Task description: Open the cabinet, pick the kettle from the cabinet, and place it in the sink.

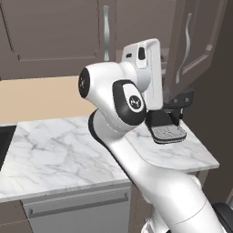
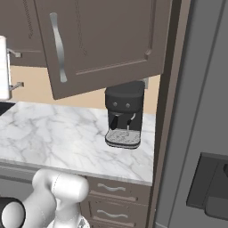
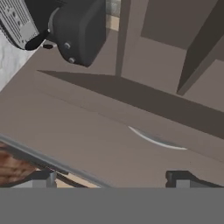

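Step in hand: opening the cabinet [image 2: 102, 40]. Its right door stands part-open, swung out over the marble counter [image 1: 54, 150], its silver handle [image 2: 58, 46] free. The gripper [image 3: 111, 177] is spread wide and empty, holding nothing; in the hand view its tips sit low with the door underside and a curved handle [image 3: 155, 139] just beyond.

Next move, as I judge it: swing the door fully clear, then reach inside for the kettle.

The kettle's place can't be told; the cabinet interior is hidden behind the doors. The sink [image 1: 3, 143] is only a black sliver at the far left counter edge. The arm blocks much of the black coffee machine [image 2: 124, 113] in the left base view. A sliver of shelf edge is hard to read in the hand view.
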